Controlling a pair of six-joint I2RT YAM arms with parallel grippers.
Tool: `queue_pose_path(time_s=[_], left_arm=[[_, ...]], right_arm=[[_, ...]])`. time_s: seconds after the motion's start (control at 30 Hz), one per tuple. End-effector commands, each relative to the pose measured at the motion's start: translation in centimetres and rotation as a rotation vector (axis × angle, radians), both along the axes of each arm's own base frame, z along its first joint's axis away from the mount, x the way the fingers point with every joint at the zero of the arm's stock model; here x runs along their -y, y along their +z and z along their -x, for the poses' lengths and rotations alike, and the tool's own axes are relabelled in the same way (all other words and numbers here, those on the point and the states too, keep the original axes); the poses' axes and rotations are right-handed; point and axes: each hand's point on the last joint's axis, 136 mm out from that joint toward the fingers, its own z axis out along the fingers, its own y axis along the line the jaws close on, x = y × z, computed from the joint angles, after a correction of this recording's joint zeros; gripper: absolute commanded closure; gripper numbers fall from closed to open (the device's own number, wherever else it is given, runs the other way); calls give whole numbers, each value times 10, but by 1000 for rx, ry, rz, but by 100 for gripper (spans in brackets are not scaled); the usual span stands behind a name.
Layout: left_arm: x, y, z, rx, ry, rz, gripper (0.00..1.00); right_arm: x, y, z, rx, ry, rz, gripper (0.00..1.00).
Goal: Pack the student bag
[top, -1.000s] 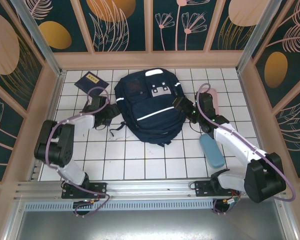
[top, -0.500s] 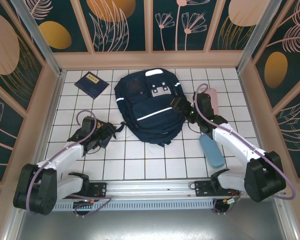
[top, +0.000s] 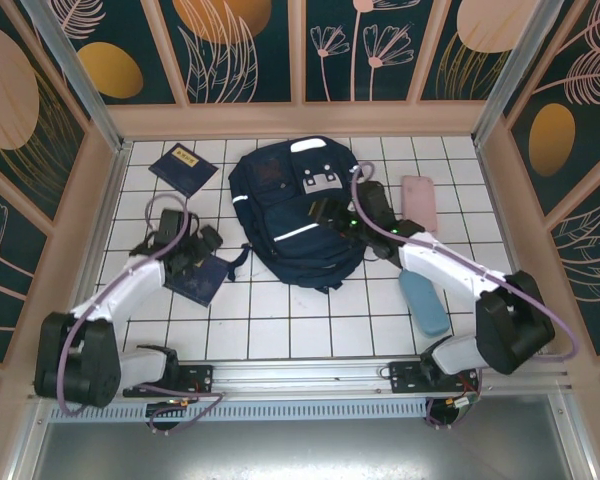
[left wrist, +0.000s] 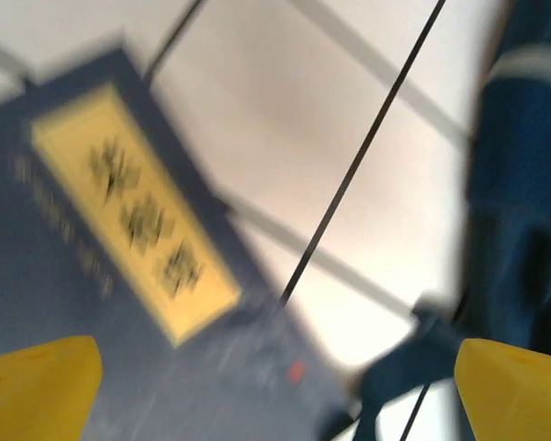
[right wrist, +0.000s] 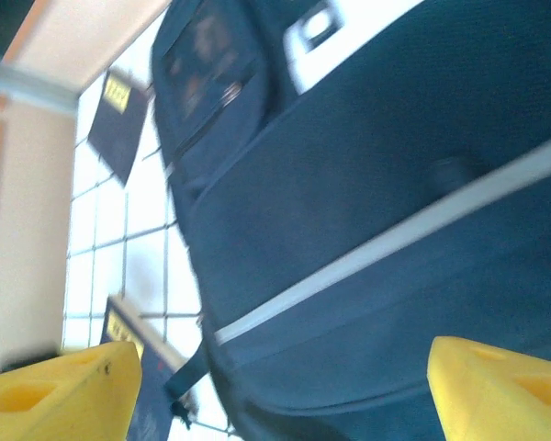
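Top external view shows a white tiled table [top: 280, 325]. At the far left of it a small dark blue booklet with a yellow label [top: 183, 168] lies flat on the tiles. Closer to the arms and a bit to the right lies a second dark blue booklet [top: 198, 280]. The left gripper [top: 206, 243] hangs just over its far edge. In the left wrist view its two yellow fingers [left wrist: 39, 384] sit far apart in the bottom corners. The pincer is spread wide and holds nothing. The second booklet's yellow label shows below, all blurry, and a dark strap [left wrist: 409, 363] from the bag lies beside it.

The student bag [top: 290, 225] lies flat in the middle of the table, toward the back. It is a big dark blue cloth backpack with white stripes and a white patch. The right gripper [top: 327, 212] is over the bag's right half. In the right wrist view its yellow fingers [right wrist: 505, 386] are far apart too, so this pincer is also wide and holds nothing. The bag's cloth and a white stripe show below, but I cannot tell if the fingers touch it.

Right of the bag lies a flat pink case [top: 419, 203]. A long light blue case [top: 424, 302] lies closer in, just beside the right arm
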Motion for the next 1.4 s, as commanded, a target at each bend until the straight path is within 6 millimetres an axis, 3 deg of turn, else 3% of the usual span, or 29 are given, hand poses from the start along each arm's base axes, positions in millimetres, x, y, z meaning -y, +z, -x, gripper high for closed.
queue_pose_path(time_s=[0.0, 0.07, 0.13, 0.5, 0.8, 0.9, 1.0, 1.07, 1.13, 1.3, 1.37], left_arm=[[-18, 19, -24, 35, 9, -113, 1], [-18, 29, -33, 71, 23, -113, 1], [-15, 26, -36, 58, 13, -103, 1], [-7, -26, -35, -32, -10, -68, 2], [25, -57, -14, -93, -114, 48, 11], [43, -61, -2, -108, -160, 70, 15], [73, -63, 12, -120, -229, 109, 20], [91, -62, 20, -119, -272, 145, 25], [95, -54, 22, -102, -273, 170, 25], [71, -12, 5, 5, -219, 116, 25], [52, -5, 2, 22, -174, 123, 24]], right_arm=[[-15, 12, -1, 39, 53, 17, 18], [-21, 12, 2, 43, 69, 21, 18], [-25, 10, 2, 41, 78, 23, 18], [-30, 0, -2, 24, 95, 43, 19], [-34, -4, -2, 19, 110, 44, 18], [-37, -5, -2, 17, 119, 47, 18], [-41, -8, -1, 13, 130, 59, 18], [-45, -9, 0, 14, 141, 73, 19], [-51, -13, 2, 13, 154, 98, 20], [-83, -22, 11, 21, 247, 169, 28], [-101, -28, 16, 17, 293, 191, 33]])
